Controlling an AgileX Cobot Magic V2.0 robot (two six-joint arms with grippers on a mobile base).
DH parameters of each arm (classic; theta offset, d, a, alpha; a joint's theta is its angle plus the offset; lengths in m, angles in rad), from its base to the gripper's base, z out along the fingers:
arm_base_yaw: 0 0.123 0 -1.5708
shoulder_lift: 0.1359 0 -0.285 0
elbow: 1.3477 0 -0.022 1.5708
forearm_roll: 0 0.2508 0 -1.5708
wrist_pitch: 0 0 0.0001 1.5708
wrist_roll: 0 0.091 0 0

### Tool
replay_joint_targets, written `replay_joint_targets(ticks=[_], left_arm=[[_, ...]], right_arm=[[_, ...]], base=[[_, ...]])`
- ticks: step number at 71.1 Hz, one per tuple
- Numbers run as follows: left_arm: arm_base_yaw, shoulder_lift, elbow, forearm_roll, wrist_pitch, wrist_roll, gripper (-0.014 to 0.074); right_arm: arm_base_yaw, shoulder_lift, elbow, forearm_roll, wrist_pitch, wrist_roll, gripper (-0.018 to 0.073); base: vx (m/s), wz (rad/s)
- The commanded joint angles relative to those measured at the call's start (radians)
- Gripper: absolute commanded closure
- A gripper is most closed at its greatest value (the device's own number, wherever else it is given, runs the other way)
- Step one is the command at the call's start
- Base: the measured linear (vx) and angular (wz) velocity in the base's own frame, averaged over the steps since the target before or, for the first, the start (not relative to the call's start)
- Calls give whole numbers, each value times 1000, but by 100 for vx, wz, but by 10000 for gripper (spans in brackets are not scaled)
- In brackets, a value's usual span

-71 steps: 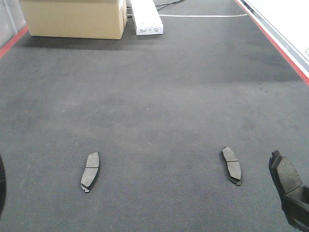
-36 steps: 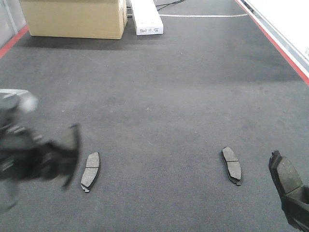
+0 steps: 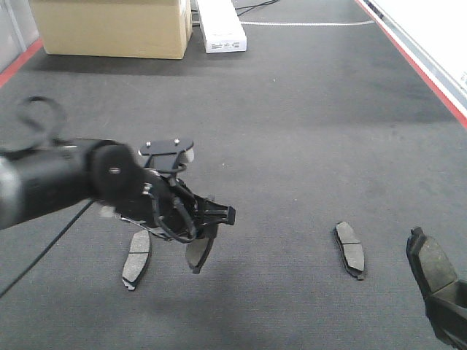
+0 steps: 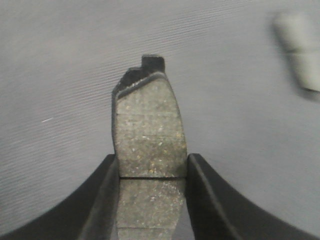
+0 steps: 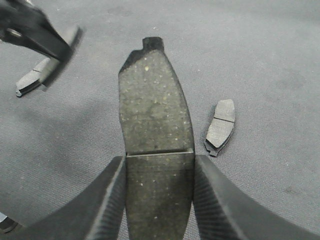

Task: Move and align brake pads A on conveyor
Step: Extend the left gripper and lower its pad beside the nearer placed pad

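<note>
Two brake pads A lie flat on the dark conveyor (image 3: 277, 131): a left pad (image 3: 136, 259) and a right pad (image 3: 350, 249). My left gripper (image 3: 206, 224) hangs just right of the left pad, shut on a third pad (image 3: 198, 251) that points down above the belt. The left wrist view shows this held pad (image 4: 149, 125) pinched between the fingers (image 4: 107, 190), tab end out. At the bottom right, my right gripper (image 3: 445, 299) is shut on a fourth pad (image 3: 433, 264). The right wrist view shows that held pad (image 5: 155, 110) beside the lying right pad (image 5: 220, 127).
A cardboard box (image 3: 113, 25) and a white box (image 3: 221, 25) stand at the belt's far end. Red strips (image 3: 423, 69) run along both belt edges, with a white surface (image 3: 438, 29) beyond the right one. The left arm's cable (image 3: 44, 251) trails toward the lower left.
My left arm has swung in from the left edge, carrying its pad rightward past the lying left pad. The right gripper and both lying pads have not moved.
</note>
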State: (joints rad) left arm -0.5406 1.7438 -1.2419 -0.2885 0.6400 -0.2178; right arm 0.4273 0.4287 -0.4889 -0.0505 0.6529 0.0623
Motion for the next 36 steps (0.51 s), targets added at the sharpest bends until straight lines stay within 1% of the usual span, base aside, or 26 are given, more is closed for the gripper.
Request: replay_joint_targets(ticks=[1, 4, 11, 19, 30, 36], left_arm=[[-9, 17, -87, 100, 26, -168, 374], [-12, 38, -111, 112, 45, -197, 374], [-15, 79, -167, 98, 80, -217, 374], [-15, 123, -192, 101, 98, -282, 374], [-15, 179, -194, 100, 127, -284, 370], [-15, 196, -194, 100, 112, -284, 355]], right_arm=[[-4, 3, -31, -6, -89, -7, 517], [-4, 3, -31, -6, -89, -7, 517], [-4, 3, -31, -6, -89, -7, 517], [-4, 3, -31, -6, -89, -7, 517], [-4, 3, -31, -6, -89, -7, 517], [-4, 3, -31, -6, -89, -7, 517]], base=[[0, 0], [0, 0], [0, 0], [0, 0], [0, 0], [0, 0]])
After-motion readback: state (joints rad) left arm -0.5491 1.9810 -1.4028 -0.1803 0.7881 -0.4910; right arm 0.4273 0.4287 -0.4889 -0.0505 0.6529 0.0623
